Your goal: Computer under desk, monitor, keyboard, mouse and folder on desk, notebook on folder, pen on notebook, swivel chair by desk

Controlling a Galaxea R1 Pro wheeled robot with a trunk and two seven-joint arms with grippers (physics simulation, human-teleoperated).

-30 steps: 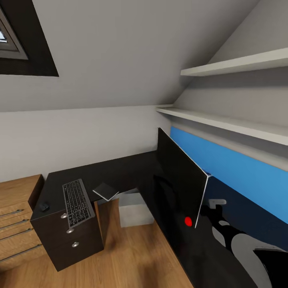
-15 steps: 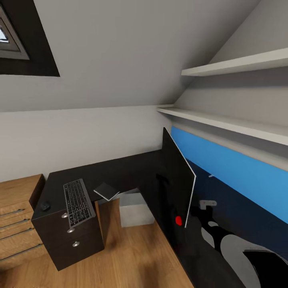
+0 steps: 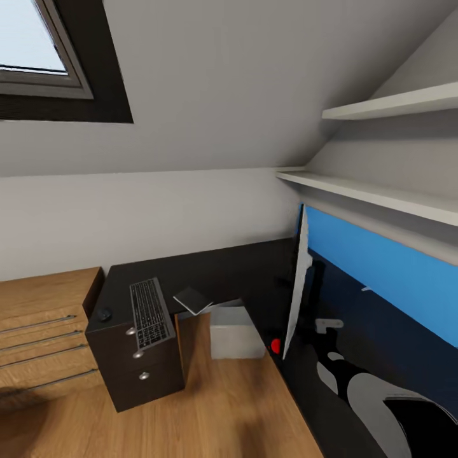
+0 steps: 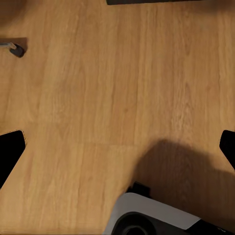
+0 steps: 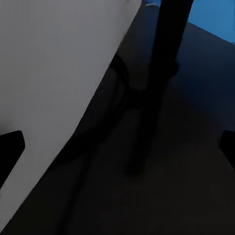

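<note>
**Entry: monitor being set on tabletop**

Step, as judged: placing the monitor (image 3: 298,286) on the tabletop (image 3: 210,270). It stood edge-on, tilted, pale back toward the right hand (image 5: 117,147), whose fingers sat wide apart just behind it, gripping nothing.

Next move probably called for squaring the screen upright.

Left hand (image 4: 117,147): spread open over wood floor (image 4: 98,88).

Well away from the right hand: keyboard (image 3: 151,312), overhanging the drawers; mouse (image 3: 104,313); notebook (image 3: 193,299); computer (image 3: 235,332) beneath the tabletop. Shelves (image 3: 381,197) crowded overhead.
</note>
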